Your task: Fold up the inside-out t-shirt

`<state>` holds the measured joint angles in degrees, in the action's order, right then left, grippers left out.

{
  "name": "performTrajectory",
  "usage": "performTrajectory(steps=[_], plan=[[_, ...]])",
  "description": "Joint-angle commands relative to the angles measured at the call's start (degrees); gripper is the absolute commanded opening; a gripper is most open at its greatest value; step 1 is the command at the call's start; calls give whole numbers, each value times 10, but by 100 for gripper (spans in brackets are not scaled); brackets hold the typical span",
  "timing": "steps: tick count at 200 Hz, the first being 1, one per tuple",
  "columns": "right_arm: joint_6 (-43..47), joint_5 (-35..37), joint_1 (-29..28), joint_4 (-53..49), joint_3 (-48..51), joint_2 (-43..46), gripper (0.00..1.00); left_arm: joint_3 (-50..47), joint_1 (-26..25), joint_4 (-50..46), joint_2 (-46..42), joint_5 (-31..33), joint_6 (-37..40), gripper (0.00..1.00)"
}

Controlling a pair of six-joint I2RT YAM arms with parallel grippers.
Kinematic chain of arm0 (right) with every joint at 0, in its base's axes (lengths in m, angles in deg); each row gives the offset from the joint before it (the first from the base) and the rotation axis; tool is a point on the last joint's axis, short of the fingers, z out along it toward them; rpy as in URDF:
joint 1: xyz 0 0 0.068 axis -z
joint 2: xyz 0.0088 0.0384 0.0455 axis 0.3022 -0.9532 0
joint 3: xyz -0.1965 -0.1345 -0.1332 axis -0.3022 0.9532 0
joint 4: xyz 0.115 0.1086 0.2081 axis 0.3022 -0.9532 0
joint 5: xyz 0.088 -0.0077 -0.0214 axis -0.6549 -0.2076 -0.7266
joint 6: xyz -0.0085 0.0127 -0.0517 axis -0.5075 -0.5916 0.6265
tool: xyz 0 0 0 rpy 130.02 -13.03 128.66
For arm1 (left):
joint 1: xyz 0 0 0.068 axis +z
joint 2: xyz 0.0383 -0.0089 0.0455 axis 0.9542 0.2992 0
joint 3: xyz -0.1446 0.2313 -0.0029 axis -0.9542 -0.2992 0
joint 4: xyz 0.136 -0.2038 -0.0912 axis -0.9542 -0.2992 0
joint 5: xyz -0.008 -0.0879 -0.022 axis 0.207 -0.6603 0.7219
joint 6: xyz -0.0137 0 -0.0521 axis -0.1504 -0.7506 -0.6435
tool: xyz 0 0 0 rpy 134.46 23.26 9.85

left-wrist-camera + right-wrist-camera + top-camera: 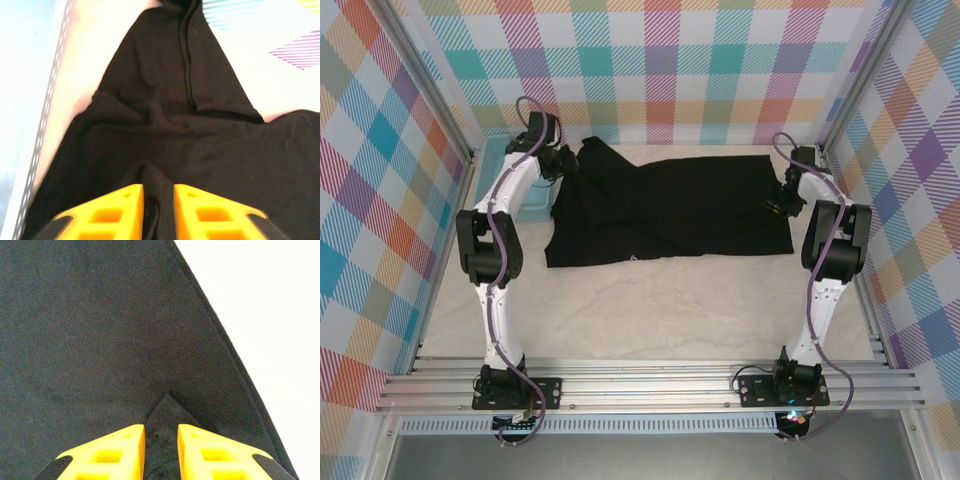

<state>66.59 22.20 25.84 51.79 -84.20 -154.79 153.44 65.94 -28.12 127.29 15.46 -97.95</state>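
Note:
The inside-out t-shirt point(670, 210) is black and lies spread flat across the far half of the table. One sleeve bunches up at its far left corner. My left gripper point(563, 166) is at that left edge. In the left wrist view its yellow jaws stand slightly apart, open point(158, 192), with a raised fold of the t-shirt point(200, 150) between them. My right gripper point(782, 200) is at the shirt's right edge. Its jaws are also a little open point(161, 432), and a peaked fold of the t-shirt point(100, 340) lies between them, close to the hem.
A light blue basket point(498, 160) sits at the far left behind the left arm, partly covered by it. Plaid walls close in the table on three sides. Bare beige tabletop point(670, 310) runs from the shirt to the rail at the near edge.

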Motion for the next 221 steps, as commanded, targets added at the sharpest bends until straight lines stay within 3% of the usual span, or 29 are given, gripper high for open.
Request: performTrajectory(steps=[1,23,41,82,116,169,203,221], plan=[[12,-10,1,-8,35,73,29,68,-4,-48,33,21,17,38],[2,-35,-7,16,113,140,35,95,-4,-69,31,23,27,49],[-5,-57,-22,31,181,187,38,41,-10,-51,-28,0,23,52],[-34,-81,-43,37,266,212,42,-358,-47,172,-275,-59,-61,53],[-30,-31,-14,14,270,199,41,-559,-69,236,-342,-58,-77,53],[-17,31,16,-32,243,138,40,-601,-66,243,-268,-21,-55,53],[-3,85,18,-65,231,112,37,-629,-66,229,-269,-7,-49,52],[4,122,20,-79,231,110,29,-663,-63,223,-283,6,-47,52]])
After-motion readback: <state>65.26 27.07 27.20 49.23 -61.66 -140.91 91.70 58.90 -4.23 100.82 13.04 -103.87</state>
